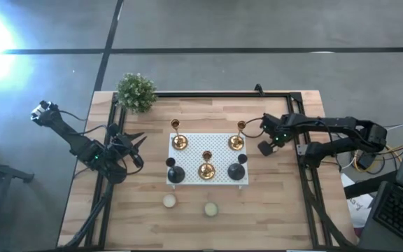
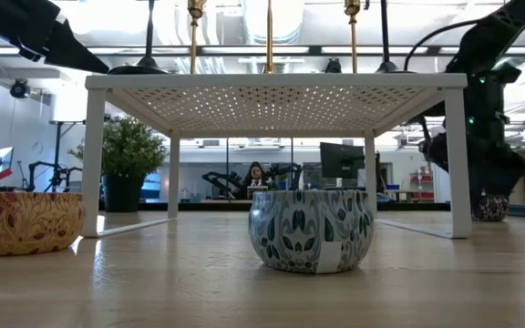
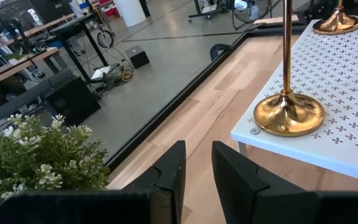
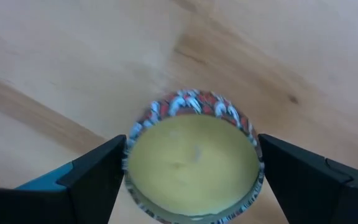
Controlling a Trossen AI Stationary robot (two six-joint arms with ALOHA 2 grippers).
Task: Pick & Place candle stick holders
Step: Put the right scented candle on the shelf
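Observation:
Three brass candle stick holders (image 1: 179, 140) (image 1: 236, 140) (image 1: 206, 168) and two thin-stemmed black ones (image 1: 175, 173) (image 1: 238, 170) stand by their bases on a white perforated stand (image 1: 219, 150) at mid-table. My right gripper (image 1: 265, 146) points down just right of the stand. It is open, with one finger on either side of a patterned candle tin (image 4: 191, 165) that sits on the wood; whether they touch its rim I cannot tell. My left gripper (image 3: 197, 163) waits left of the stand, near the closest brass holder (image 3: 288, 112), fingers a narrow gap apart with nothing between them.
Two more candle tins (image 1: 169, 201) (image 1: 210, 208) sit on the wood near the front edge. A potted plant (image 1: 136, 92) stands at the far left corner. A black frame rail (image 1: 306, 175) runs along the table's sides. The low view shows the right-hand tin (image 2: 490, 208) under the arm.

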